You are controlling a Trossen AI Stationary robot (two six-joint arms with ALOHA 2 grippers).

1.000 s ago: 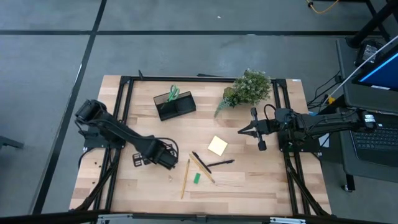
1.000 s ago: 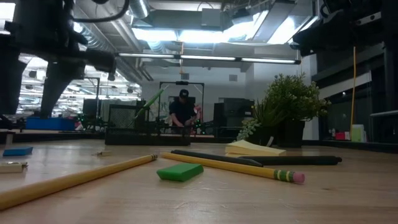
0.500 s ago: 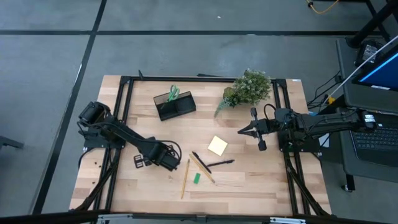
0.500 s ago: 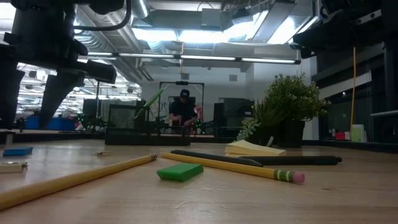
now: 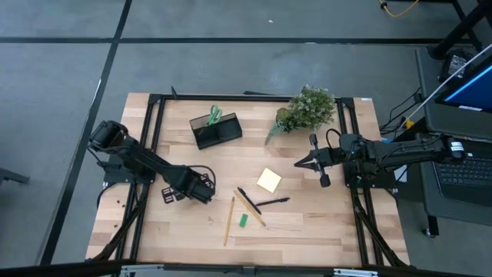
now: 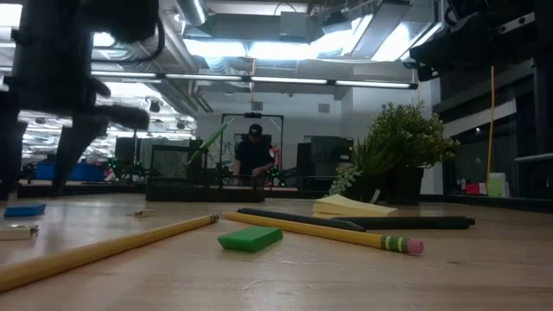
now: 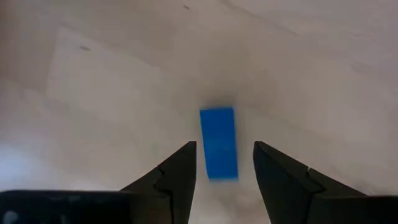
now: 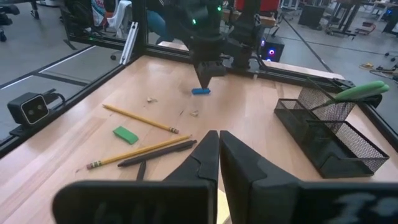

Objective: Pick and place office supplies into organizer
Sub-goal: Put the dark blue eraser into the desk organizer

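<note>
A small blue block (image 7: 219, 143) lies flat on the wooden table. My left gripper (image 7: 224, 145) hangs open above it, pointing down, with one finger on either side and not touching it. The right wrist view shows the same: left gripper (image 8: 205, 83) over the block (image 8: 200, 91). The black mesh organizer (image 5: 216, 131) stands at the far side with green-handled scissors (image 5: 214, 115) upright in it. On the table lie a sticky-note pad (image 5: 269, 180), a green block (image 5: 243, 220), yellow pencils (image 5: 229, 221) and black pens (image 5: 273, 202). My right gripper (image 5: 301, 161) waits shut at the right.
A potted leafy plant (image 5: 307, 108) stands at the far right near the right arm. A black frame rail (image 5: 154, 138) runs along the table's edges. Small bits lie near the pencils (image 5: 211, 221). A person stands in the room beyond the table (image 6: 253, 155).
My left gripper has come down toward the blue block and shifted a little toward the table's left edge, staying open. The right arm has kept still.
</note>
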